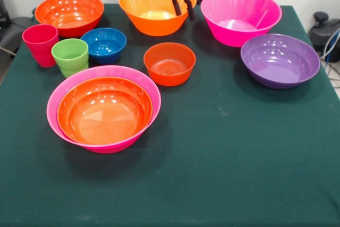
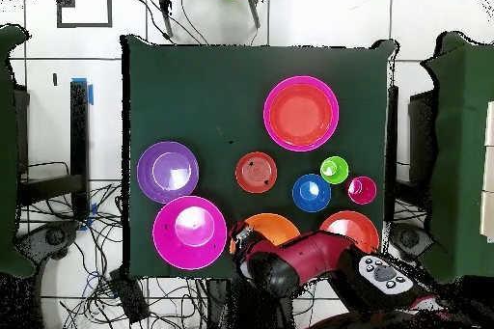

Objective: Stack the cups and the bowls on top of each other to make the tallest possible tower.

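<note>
My gripper point(image 1: 183, 8) hangs open and empty above the right rim of the large light orange bowl point(image 1: 151, 11); in the overhead view it point(image 2: 241, 240) covers that bowl's left part point(image 2: 275, 227). A red-orange bowl point(image 1: 104, 110) sits nested in a large magenta bowl point(image 1: 79, 81) at the front left, but at the upper right in the overhead view point(image 2: 301, 113). The red-pink cup point(image 1: 40, 43) and lime green cup point(image 1: 70, 56) stand upright side by side at the left. The small blue bowl point(image 1: 104, 43), small orange-red bowl point(image 1: 169, 63), second red-orange bowl point(image 1: 69, 13), second magenta bowl point(image 1: 240, 17) and purple bowl point(image 1: 279, 59) stand apart.
The dark green table cloth point(image 1: 239, 152) covers the table. Chairs and cables point(image 2: 58, 238) lie round the table's sides on the tiled floor.
</note>
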Action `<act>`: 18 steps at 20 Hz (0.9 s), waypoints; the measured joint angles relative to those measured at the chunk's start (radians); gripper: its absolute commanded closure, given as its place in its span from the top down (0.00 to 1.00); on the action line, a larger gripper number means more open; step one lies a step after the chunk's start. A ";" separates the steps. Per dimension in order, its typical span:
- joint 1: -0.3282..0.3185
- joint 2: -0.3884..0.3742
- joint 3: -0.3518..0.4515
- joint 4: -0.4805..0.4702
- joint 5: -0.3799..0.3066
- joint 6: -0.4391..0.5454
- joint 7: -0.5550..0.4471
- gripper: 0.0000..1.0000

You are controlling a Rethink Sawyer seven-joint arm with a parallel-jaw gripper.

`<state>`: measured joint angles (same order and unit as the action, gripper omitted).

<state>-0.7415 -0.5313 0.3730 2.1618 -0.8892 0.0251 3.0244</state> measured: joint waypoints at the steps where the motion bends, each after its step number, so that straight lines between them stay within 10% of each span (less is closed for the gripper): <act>1: -0.001 0.000 0.000 0.000 0.000 0.000 0.000 1.00; 18: -0.004 -0.015 0.006 0.000 0.000 0.000 0.000 1.00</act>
<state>-0.7451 -0.5465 0.3786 2.1620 -0.8894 0.0253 3.0244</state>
